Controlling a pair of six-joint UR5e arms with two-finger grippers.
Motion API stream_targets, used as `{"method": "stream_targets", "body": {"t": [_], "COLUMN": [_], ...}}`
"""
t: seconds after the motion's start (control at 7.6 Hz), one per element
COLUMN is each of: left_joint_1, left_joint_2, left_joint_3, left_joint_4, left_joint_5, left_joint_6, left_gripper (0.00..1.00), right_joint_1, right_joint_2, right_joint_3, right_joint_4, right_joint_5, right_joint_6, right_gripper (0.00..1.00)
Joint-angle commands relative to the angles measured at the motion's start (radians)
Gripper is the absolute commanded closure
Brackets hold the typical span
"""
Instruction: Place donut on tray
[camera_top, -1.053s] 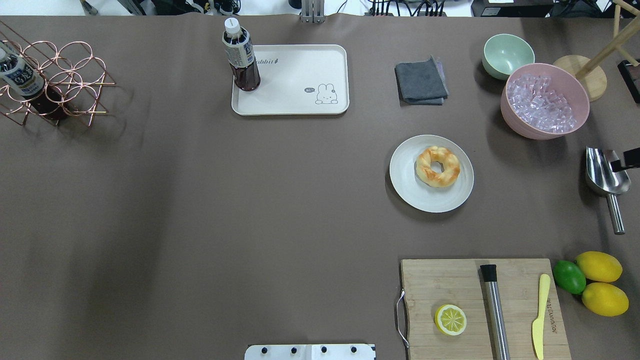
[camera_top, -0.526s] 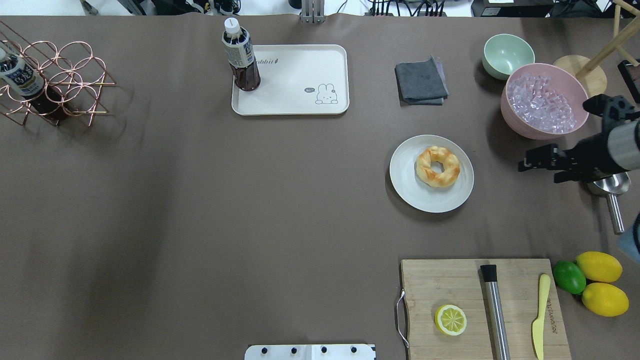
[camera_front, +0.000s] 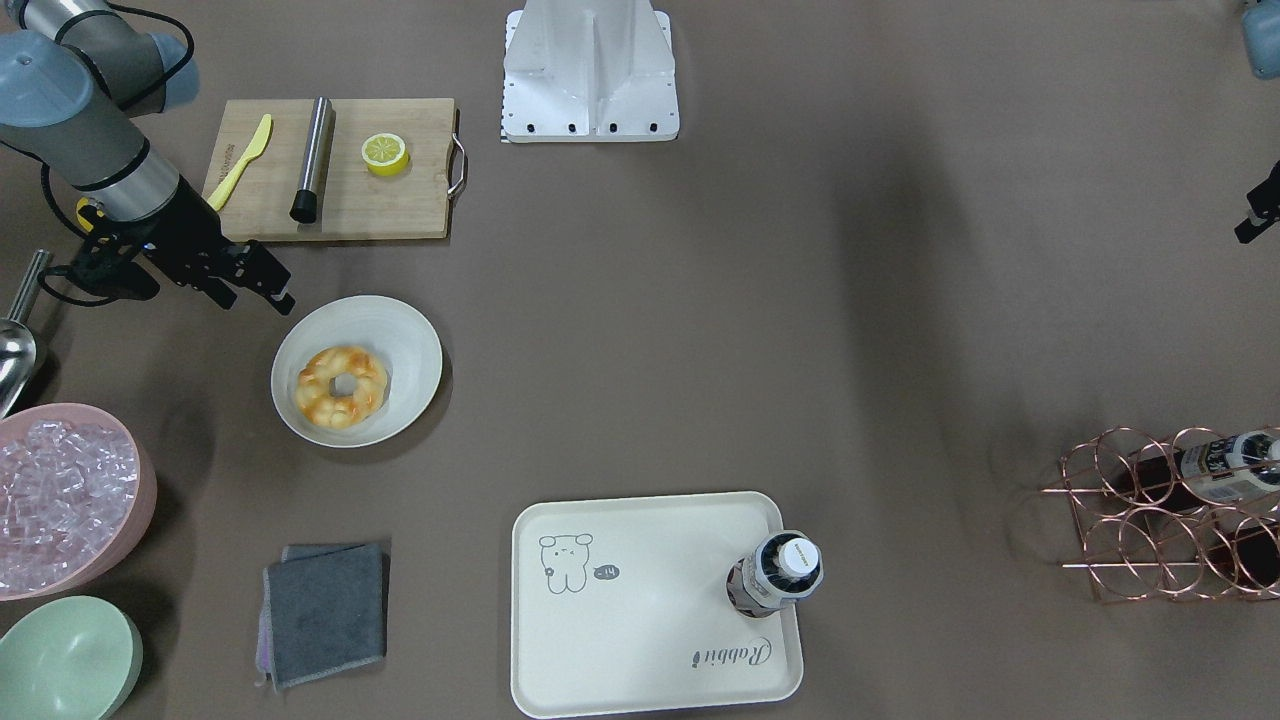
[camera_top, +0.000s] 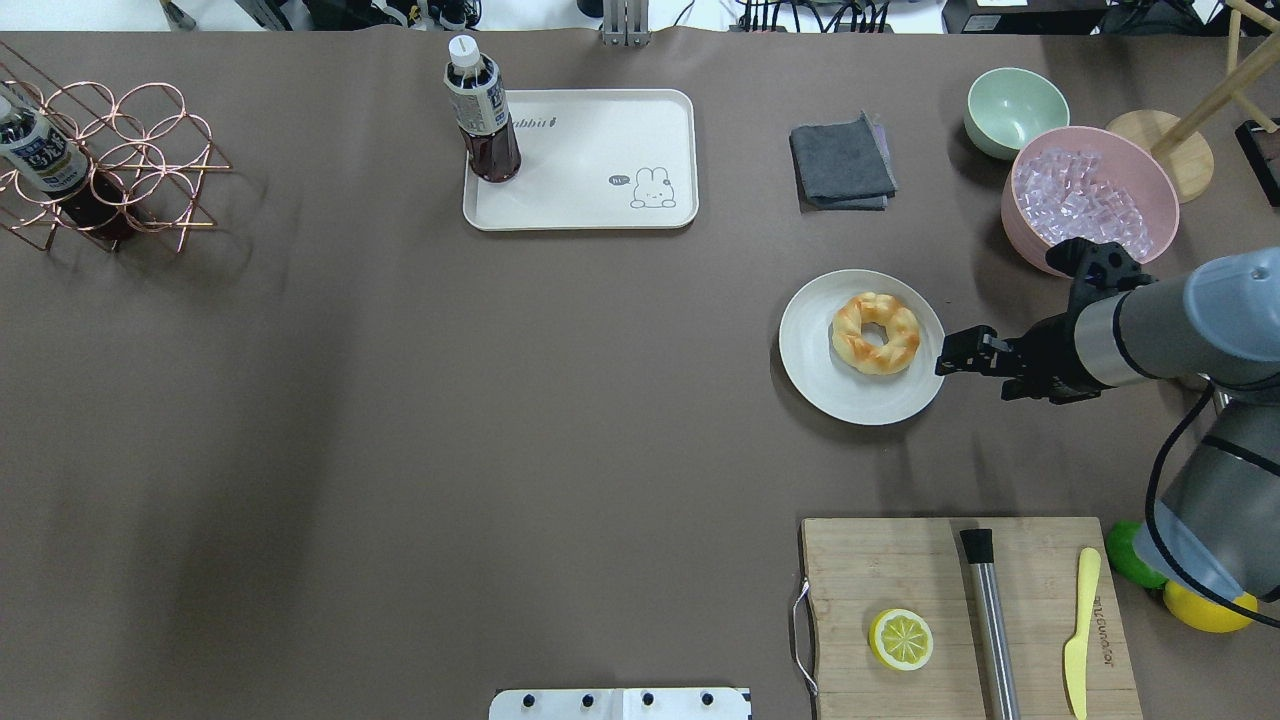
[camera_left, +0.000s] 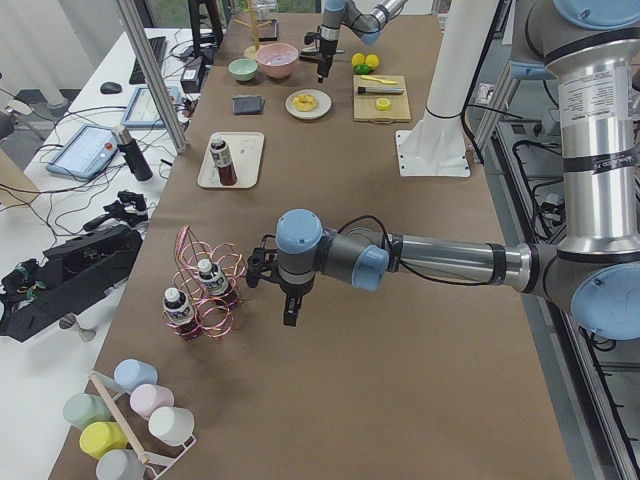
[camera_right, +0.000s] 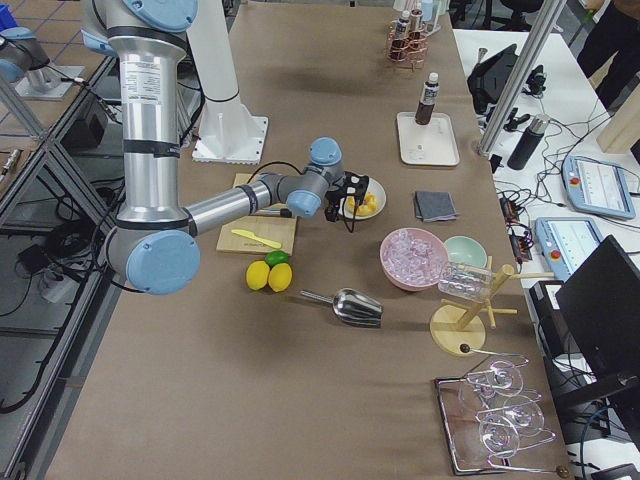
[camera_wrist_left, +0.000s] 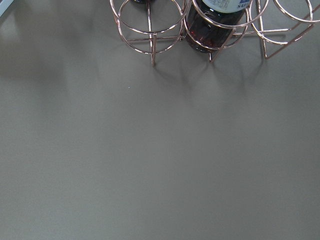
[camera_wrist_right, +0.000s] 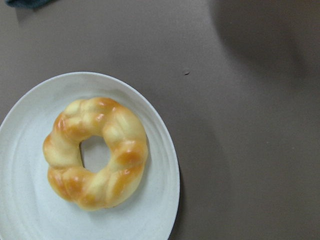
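Brown tabletop, task barely started: donut (camera_top: 875, 333) sits on the plate (camera_top: 820, 390), tray (camera_top: 600, 205) well apart from that plate, right gripper (camera_top: 958, 352) just beside the plate's rim, looks open, holding nothing, grab and carry all left

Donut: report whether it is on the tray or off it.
Off the tray. The donut lies on the round white plate, apart from the tray, which holds only a bottle.

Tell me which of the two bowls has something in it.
The pink bowl, heaped with clear ice cubes; the smaller mint-green bowl beside it is empty.
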Motion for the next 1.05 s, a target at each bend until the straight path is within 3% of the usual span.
{"method": "stream_targets", "body": {"t": [0.0, 0.53, 0.79, 0.92], "left_joint_1": [0.000, 0.000, 0.000, 0.000], "left_joint_2": [-0.001, 0.003, 0.001, 0.001], "left_joint_3": [0.002, 0.002, 0.003, 0.002], "left_joint_4": [-0.001, -0.001, -0.001, -0.001], "left_joint_5": [0.000, 0.000, 0.001, 0.001], "left_joint_6": [0.000, 0.000, 0.000, 0.000], "left_gripper": [0.02, 0.02, 0.02, 0.02], "right_joint_1": [-0.066, -0.087, -0.087, -0.087], "right_joint_2": [0.082, 0.117, 0.116, 0.116], "right_joint_3": [-0.002, -0.072, -0.077, -0.075], "right_joint_4": [-0.148, -0.142, -0.141, -0.142], "right_joint_5": [-0.067, -0.076, -0.076, -0.076], "right_joint_6": [0.034, 0.037, 0.037, 0.037], "right_gripper": [0.17, 0.25, 0.36, 0.47]}}
